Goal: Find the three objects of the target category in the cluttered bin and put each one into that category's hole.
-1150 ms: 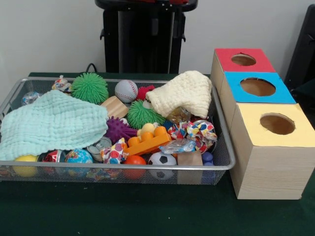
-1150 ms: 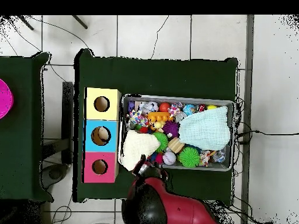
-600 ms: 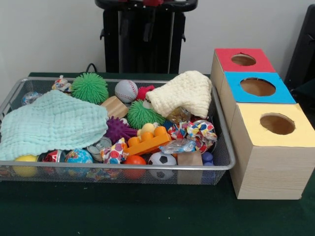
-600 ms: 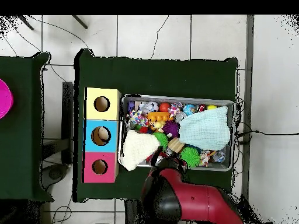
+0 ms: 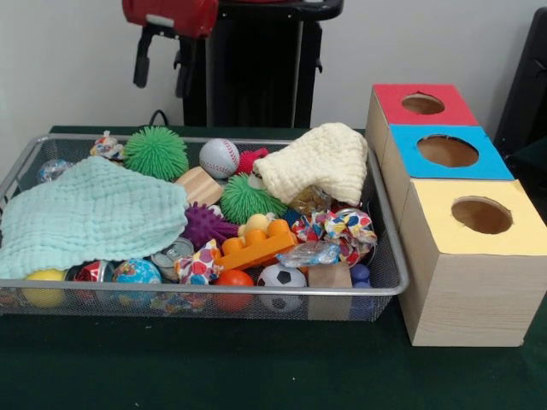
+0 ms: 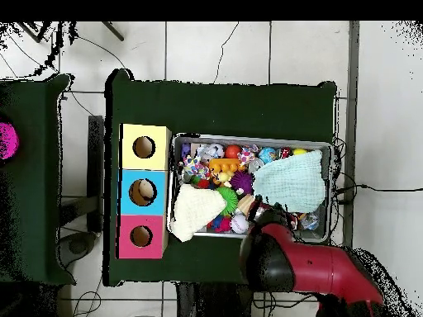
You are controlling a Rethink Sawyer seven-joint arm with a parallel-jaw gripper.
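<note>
My gripper point(image 5: 162, 73) hangs open and empty, high over the far left part of the wire bin point(image 5: 256, 290), above a green spiky ball point(image 5: 155, 152). In the bin lie a mint cloth point(image 5: 85, 213), a cream cloth point(image 5: 316, 162), a baseball point(image 5: 219, 157), a second green spiky ball point(image 5: 248, 198), a purple spiky ball point(image 5: 205, 226), an orange brick point(image 5: 256, 243) and a small soccer ball point(image 5: 280, 278). Beside the bin stands a wooden box with a red hole point(image 5: 422, 103), a blue hole point(image 5: 447, 151) and a yellow hole point(image 5: 481, 214). From overhead the red arm point(image 6: 306, 264) hides the gripper.
Several small balls, a tin can point(image 5: 171, 254) and wrapped toys crowd the bin's front edge. The mint cloth point(image 6: 289, 183) and cream cloth point(image 6: 192, 210) cover things beneath. The box point(image 6: 145, 191) abuts the bin's end. Dark green cloth covers the table point(image 5: 256, 367).
The arm swung sideways along the bin's robot side, from behind the cream cloth to over the green spiky ball. The gripper came into the front view. Nothing in the bin moved.
</note>
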